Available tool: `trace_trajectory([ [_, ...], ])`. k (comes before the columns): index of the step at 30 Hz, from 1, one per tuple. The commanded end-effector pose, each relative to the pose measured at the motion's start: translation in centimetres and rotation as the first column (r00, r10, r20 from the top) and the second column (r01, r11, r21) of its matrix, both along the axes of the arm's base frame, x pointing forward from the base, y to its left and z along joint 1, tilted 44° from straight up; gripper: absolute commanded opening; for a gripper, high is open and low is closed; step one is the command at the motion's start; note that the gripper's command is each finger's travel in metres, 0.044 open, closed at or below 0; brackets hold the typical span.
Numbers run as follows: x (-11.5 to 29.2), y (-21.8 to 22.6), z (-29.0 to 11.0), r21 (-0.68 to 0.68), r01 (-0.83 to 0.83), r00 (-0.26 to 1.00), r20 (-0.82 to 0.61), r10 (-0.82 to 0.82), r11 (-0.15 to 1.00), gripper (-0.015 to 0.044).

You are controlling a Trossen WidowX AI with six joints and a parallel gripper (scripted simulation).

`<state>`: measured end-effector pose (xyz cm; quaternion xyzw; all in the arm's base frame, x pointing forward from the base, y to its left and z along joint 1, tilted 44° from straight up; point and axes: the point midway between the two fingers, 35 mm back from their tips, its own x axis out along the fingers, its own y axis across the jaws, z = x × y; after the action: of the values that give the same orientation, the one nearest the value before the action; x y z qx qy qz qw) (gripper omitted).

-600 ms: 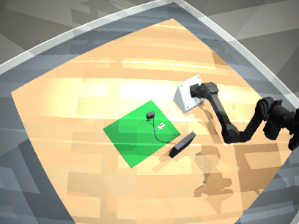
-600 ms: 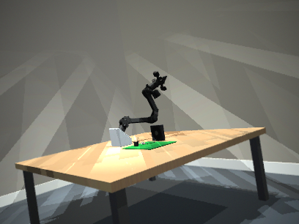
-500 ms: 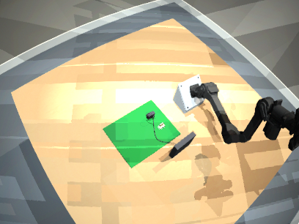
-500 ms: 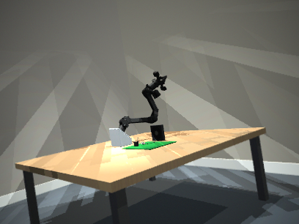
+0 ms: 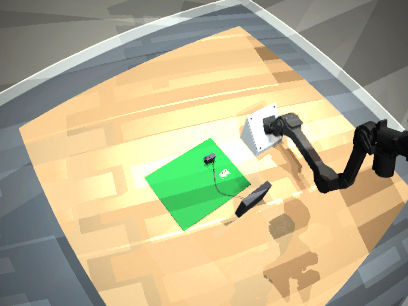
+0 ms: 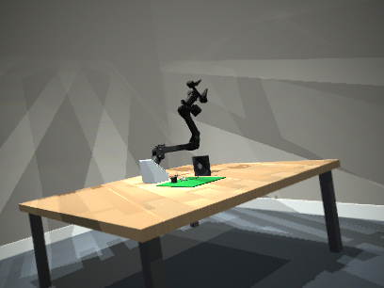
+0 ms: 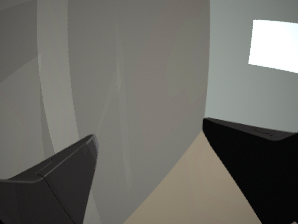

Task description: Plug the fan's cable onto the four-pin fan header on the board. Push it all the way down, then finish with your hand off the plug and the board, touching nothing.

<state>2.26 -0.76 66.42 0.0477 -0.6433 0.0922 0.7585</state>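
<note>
You have a wide wooden surface (image 6: 264,181) on dark legs, and the black arm (image 6: 190,124) rises from a grey wedge-shaped base (image 6: 150,171) near its far side, folding up and back so that the wrist sits high above everything. At the top of that reach the tool (image 6: 201,88) points up and away, with its jaws spread wide and nothing between them; in the wrist view the two dark fingers frame only grey wall and a patch of pale tan. Below, on the surface, the flat green board (image 5: 197,182) lies just beside the base. The black fan (image 5: 253,198) stands tilted at the board's edge on the side nearer the arm's elbow in the top view. From the fan a thin dark cable (image 5: 218,184) curves across the green to the small black plug (image 5: 209,159), which rests on the board. A little white header (image 5: 225,173) sits close by, apart from the plug. The tool is well apart from the plug and the board.
</note>
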Motion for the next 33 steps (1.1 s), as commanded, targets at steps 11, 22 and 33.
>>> trace_trajectory([
  [11,5.7,-19.9,-4.3,0.483,0.234,0.961,-0.245,-0.127,0.844,0.044],
  [22,16.3,-29.5,-14.4,0.595,0.44,0.778,-0.626,0.046,0.673,0.044],
  [33,26.2,-31.5,-27.3,0.476,0.599,0.383,-0.876,0.292,0.643,0.044],
])
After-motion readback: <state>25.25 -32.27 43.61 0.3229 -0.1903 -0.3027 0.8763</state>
